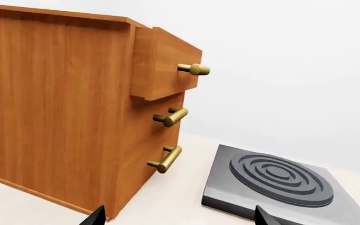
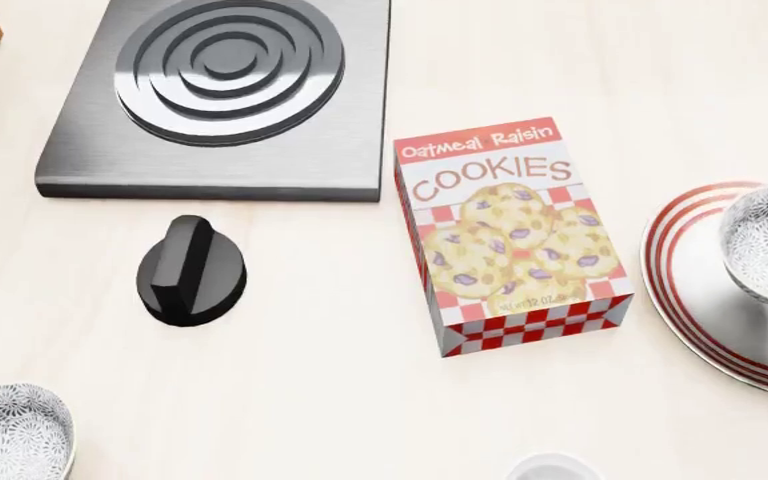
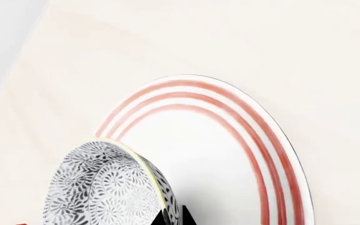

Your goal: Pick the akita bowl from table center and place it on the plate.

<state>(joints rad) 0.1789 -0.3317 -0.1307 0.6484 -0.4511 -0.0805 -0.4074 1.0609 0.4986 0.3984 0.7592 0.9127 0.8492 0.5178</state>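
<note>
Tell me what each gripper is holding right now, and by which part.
The right gripper pinches the akita bowl by its rim, over the plate. The left gripper is open and holds nothing.

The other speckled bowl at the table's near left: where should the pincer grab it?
Take the grey-and-white speckled round bowl by its rim, coming straight down from above with one finger inside and one outside. It sits upright, mouth up, and looks too wide and rounded to span whole.
</note>
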